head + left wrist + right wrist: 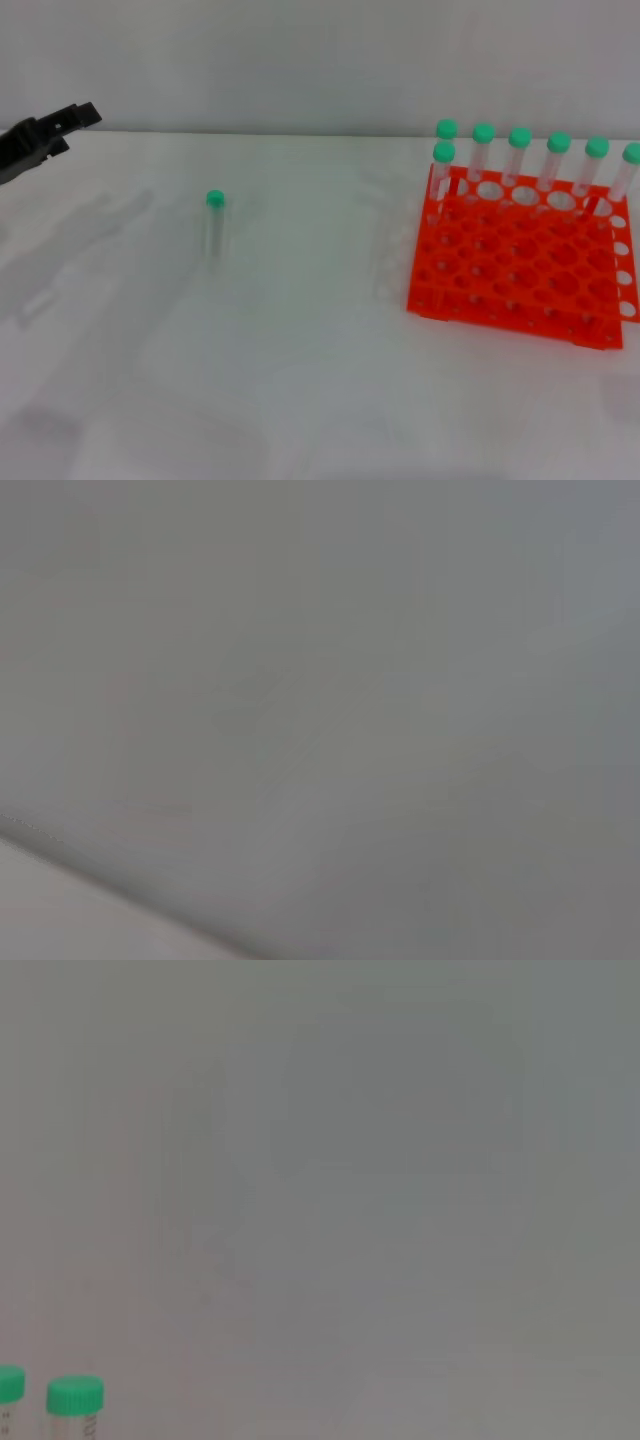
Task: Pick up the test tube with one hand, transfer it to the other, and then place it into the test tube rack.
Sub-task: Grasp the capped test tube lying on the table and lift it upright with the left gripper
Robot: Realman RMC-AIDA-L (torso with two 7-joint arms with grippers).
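Because the test tube [214, 222] lies alone on the white table [300, 380], green cap pointing away from the robot and clear body toward it, it is open to a grasp from above with nothing crowding it. The left gripper [62, 124] sits at the far left edge of the head view, well apart from the tube, which lies off to the gripper's right and nearer the robot. Its black fingers stand apart, showing as a dark forked outline. That arm looks the likelier to make the first pick, being on the tube's side. The test tube rack [520, 265] stands much farther to that gripper's right, beyond the tube. Its back row already holds several green-capped tubes [519, 155] upright, leaving the nearer holes free to receive one more. The right gripper is not visible in any view, and its wrist camera catches only two green caps [74, 1396] at the frame's corner, which suggests it waits near the rack for the handover.
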